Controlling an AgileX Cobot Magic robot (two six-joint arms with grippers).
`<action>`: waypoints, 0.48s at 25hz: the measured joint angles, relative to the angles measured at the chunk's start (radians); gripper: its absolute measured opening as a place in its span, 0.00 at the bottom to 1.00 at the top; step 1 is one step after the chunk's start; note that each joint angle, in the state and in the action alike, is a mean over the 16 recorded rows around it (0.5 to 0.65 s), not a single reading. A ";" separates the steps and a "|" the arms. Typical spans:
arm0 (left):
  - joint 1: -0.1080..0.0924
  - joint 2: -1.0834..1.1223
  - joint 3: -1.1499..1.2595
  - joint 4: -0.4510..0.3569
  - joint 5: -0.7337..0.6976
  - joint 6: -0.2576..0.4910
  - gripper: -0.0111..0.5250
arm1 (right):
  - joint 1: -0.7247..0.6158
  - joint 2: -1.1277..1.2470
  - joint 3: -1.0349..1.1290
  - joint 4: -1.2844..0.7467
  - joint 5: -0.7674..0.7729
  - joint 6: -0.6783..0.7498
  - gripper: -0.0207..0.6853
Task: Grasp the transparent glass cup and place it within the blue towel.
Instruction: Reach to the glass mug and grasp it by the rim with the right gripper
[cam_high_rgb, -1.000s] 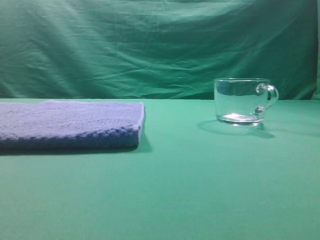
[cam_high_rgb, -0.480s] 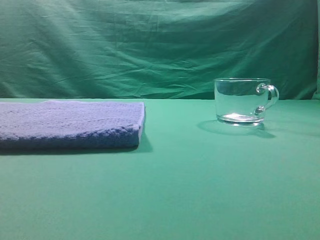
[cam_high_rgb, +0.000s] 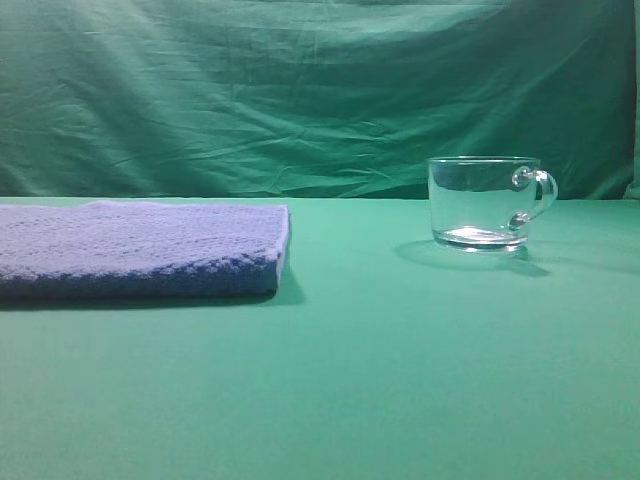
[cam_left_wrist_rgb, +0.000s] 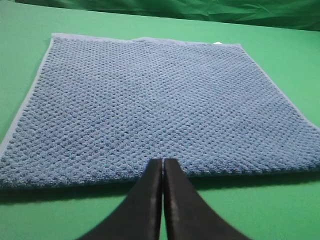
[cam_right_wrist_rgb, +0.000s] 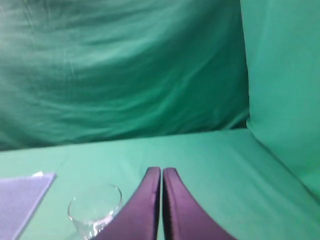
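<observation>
The transparent glass cup (cam_high_rgb: 485, 203) stands upright on the green cloth at the right of the exterior view, its handle to the right. It also shows in the right wrist view (cam_right_wrist_rgb: 95, 210), low and left of my right gripper (cam_right_wrist_rgb: 161, 171), which is shut, empty and apart from it. The blue towel (cam_high_rgb: 140, 248) lies flat at the left. In the left wrist view the towel (cam_left_wrist_rgb: 150, 100) fills most of the frame, and my left gripper (cam_left_wrist_rgb: 163, 161) is shut and empty at its near edge. Neither gripper shows in the exterior view.
A green cloth (cam_high_rgb: 400, 370) covers the table and a wrinkled green backdrop (cam_high_rgb: 300, 90) hangs behind. A green side curtain (cam_right_wrist_rgb: 285, 90) stands at the right in the right wrist view. A corner of the towel (cam_right_wrist_rgb: 20, 200) shows left of the cup there.
</observation>
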 joint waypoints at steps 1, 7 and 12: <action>0.000 0.000 0.000 0.000 0.000 0.000 0.02 | 0.010 0.045 -0.032 0.002 0.029 -0.013 0.03; 0.000 0.000 0.000 0.000 0.000 0.000 0.02 | 0.083 0.302 -0.199 0.012 0.153 -0.101 0.04; 0.000 0.000 0.000 0.000 0.000 0.000 0.02 | 0.139 0.505 -0.297 0.024 0.201 -0.164 0.17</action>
